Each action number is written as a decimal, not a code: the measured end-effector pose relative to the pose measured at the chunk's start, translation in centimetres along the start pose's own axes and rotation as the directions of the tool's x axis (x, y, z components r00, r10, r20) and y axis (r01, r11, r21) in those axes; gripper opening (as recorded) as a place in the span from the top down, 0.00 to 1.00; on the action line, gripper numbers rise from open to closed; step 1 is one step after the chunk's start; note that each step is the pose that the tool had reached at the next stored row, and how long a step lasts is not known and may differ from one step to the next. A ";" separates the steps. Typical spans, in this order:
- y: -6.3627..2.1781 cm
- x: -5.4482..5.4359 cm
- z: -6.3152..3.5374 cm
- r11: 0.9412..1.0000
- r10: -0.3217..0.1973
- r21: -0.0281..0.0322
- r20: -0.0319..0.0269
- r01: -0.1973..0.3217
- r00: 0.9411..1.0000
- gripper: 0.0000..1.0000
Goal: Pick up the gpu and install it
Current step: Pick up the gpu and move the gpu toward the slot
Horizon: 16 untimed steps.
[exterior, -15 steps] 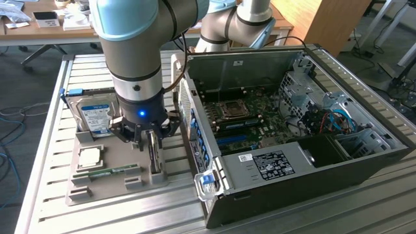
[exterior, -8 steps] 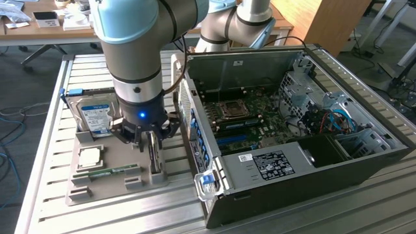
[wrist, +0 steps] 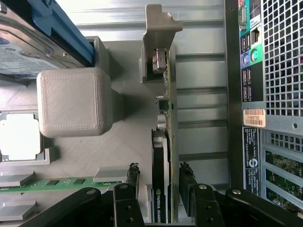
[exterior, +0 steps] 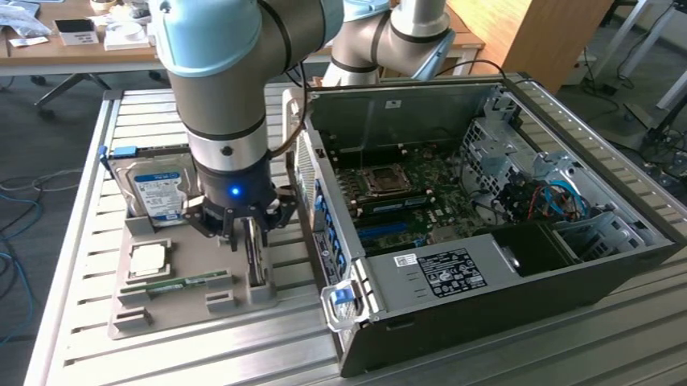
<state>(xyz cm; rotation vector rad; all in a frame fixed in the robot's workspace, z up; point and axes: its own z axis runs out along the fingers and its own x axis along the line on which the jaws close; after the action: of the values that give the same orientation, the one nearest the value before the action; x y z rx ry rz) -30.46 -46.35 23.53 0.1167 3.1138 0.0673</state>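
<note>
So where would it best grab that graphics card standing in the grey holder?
By its upper edge, from straight above. The gpu stands on edge in the grey holder, so its two flat faces are free to pinch. The open gripper already straddles it that way.

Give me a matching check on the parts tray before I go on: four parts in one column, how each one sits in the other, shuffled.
Parts
1. gpu
2. hard drive
3. memory stick
4. processor chip

How it sits
A. square, lying flat in a pocket of the grey tray
B. standing on edge inside the open pincer
C. upright at one end of the tray, blue-white label showing
D. green, standing on its long edge in slotted grey holders

Pairs: 1-B, 2-C, 3-D, 4-A
</note>
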 end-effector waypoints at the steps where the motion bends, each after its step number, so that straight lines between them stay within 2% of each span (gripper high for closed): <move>1: 0.14 0.0 0.04 1.000 0.000 0.000 0.000 0.000 1.000 0.53; 6: 0.69 0.1 0.22 1.000 0.000 0.000 0.000 0.000 1.000 0.53; 16: 0.84 0.1 0.58 1.000 0.000 0.000 0.000 0.000 1.000 0.53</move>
<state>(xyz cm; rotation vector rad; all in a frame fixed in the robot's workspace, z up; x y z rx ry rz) -30.45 -45.49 22.99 0.1165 3.1136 0.0675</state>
